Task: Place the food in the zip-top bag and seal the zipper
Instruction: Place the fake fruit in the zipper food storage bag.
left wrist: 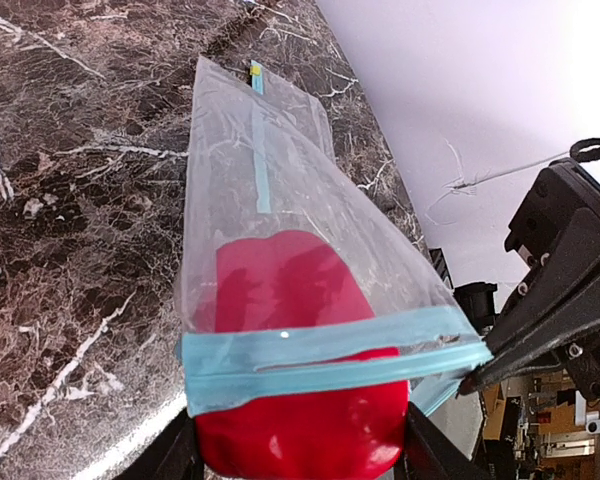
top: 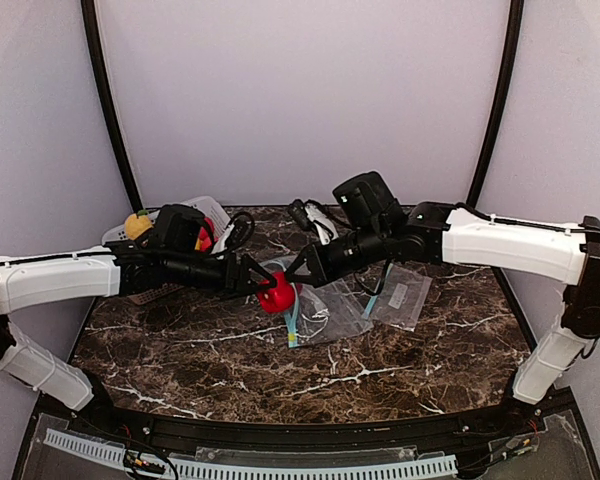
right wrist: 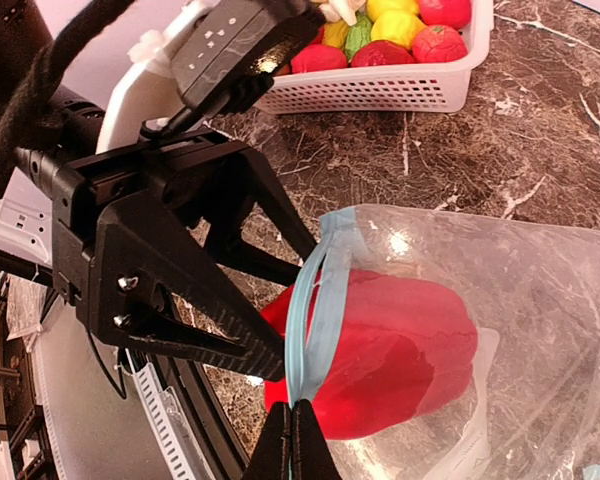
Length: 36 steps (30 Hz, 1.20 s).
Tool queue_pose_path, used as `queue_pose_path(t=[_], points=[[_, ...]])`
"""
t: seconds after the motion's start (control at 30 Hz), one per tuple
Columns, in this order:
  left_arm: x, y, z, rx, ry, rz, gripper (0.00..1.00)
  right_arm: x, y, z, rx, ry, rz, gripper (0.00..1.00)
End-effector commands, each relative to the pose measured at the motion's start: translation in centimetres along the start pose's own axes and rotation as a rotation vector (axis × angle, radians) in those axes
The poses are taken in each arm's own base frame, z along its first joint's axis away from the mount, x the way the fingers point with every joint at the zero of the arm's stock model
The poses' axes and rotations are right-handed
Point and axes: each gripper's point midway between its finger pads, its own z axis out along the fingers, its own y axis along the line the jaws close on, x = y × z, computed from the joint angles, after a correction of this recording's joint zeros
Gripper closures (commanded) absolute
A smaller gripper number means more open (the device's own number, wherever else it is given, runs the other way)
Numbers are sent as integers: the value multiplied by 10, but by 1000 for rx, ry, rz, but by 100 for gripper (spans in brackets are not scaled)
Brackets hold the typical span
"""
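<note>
A clear zip-top bag (top: 325,312) with a blue zipper strip (left wrist: 320,362) lies mid-table, its mouth lifted. My left gripper (top: 263,283) is shut on a red toy fruit (top: 276,295) and holds it partway through the bag's mouth; in the left wrist view (left wrist: 300,450) the fruit (left wrist: 290,300) shows half behind the film. My right gripper (top: 295,272) is shut on the zipper edge (right wrist: 315,310), and its closed fingertips (right wrist: 298,432) hold the mouth up. More toy foods (right wrist: 410,30), red, yellow and green, lie in the white basket (right wrist: 380,92).
The white lattice basket (top: 216,212) stands at the back left, with a yellow-orange toy (top: 137,225) inside it. A second clear bag (top: 400,296) lies flat to the right of the first. The two grippers are almost touching over the bag's mouth.
</note>
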Motion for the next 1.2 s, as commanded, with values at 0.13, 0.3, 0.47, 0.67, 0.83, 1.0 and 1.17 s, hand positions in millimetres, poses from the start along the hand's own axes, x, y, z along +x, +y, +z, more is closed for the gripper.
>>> queue_pose_path(t=[0.13,0.3,0.47,0.67,0.83,1.0,1.17], points=[[-28,-31,-7,106,-113,35,51,1,16,2,-91,-3,2,100],[-29,-40,-13,177,-148,32,51,-4,19,-4,-137,-36,37,100],[-25,-56,-19,261,-135,58,50,-10,9,-13,-148,-70,88,100],[-12,-59,-16,295,-73,85,50,-9,15,-16,-223,-70,77,100],[-11,-57,-12,298,-64,95,50,-8,28,-17,-304,-64,53,100],[-10,-74,-10,373,-27,131,50,-8,18,-16,-269,-74,69,100],[3,-95,-7,461,27,185,51,-8,9,-19,-266,-83,94,100]])
